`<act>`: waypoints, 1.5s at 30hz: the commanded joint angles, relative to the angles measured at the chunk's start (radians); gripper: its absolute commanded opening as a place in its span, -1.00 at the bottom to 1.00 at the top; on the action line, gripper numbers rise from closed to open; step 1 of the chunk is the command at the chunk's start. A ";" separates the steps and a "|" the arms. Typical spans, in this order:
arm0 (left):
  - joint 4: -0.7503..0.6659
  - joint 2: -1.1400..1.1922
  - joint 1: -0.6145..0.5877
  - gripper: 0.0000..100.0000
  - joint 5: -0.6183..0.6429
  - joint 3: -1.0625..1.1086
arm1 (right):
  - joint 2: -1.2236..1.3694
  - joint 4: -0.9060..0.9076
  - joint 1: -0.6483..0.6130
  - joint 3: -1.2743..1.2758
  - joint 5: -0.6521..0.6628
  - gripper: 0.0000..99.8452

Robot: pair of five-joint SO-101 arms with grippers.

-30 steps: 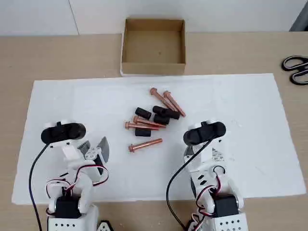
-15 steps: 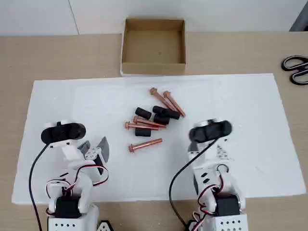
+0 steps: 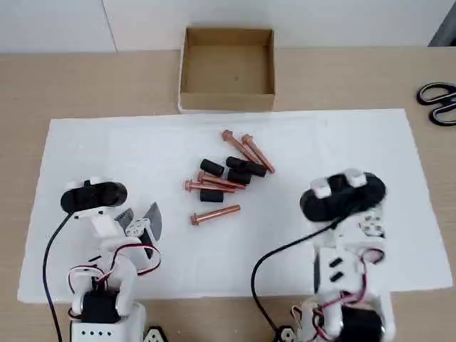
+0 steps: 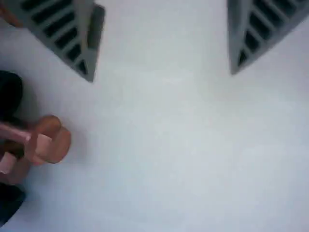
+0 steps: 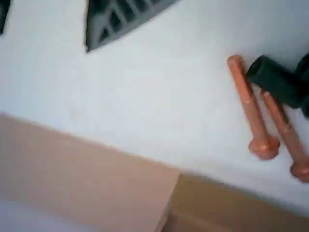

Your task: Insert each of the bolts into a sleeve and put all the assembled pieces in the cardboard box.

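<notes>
White sheet (image 3: 107,142) bears the bolts (image 3: 215,214) — scissors (image 3: 436,102) lie beside.

We log right arm (image 3: 343,194) swung off from spot just beside bolts (image 3: 217,184), out toward its own side of white sheet (image 3: 107,149). Wrist housing rose closer to high camera; lower links leaned same way.

Brown cardboard box (image 3: 191,68): square, open-topped, upright, well apart from loose parts.
Five copper bolts, all flat. Pair (image 3: 242,149) side by side, slanted, heads toward box, tips touching sleeves. Second pair (image 3: 210,187) lay among sleeves. Single bolt (image 3: 215,214) lay just beside cluster.
Sleeves (image 3: 211,167): black, short cylinders, on their sides, clustered.
</notes>
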 commanded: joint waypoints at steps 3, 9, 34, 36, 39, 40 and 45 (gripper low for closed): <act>-0.003 -0.012 -0.003 -0.65 -0.005 -0.005 | -0.008 -0.097 0.097 -0.235 0.028 -0.77; -0.003 -0.012 -0.005 -0.65 -0.003 -0.005 | 0.031 -0.291 0.142 -0.374 0.028 -0.77; -0.008 -0.012 -0.020 -0.65 -0.015 -0.039 | 1.701 0.722 -0.243 -1.292 -0.138 -0.77; -0.012 -0.009 -0.074 -0.65 -0.035 -0.093 | 1.747 0.713 -0.285 -1.298 -0.144 -0.77; 0.018 -0.008 -0.147 -0.65 -0.034 -0.157 | 1.782 0.694 -0.326 -1.301 -0.146 -0.77; 0.040 -0.008 -0.172 -0.65 -0.035 -0.179 | 1.787 0.694 -0.335 -1.301 -0.140 -0.78; 0.135 -0.006 -0.221 -0.65 -0.106 -0.297 | 1.799 0.694 -0.380 -1.300 -0.121 -0.77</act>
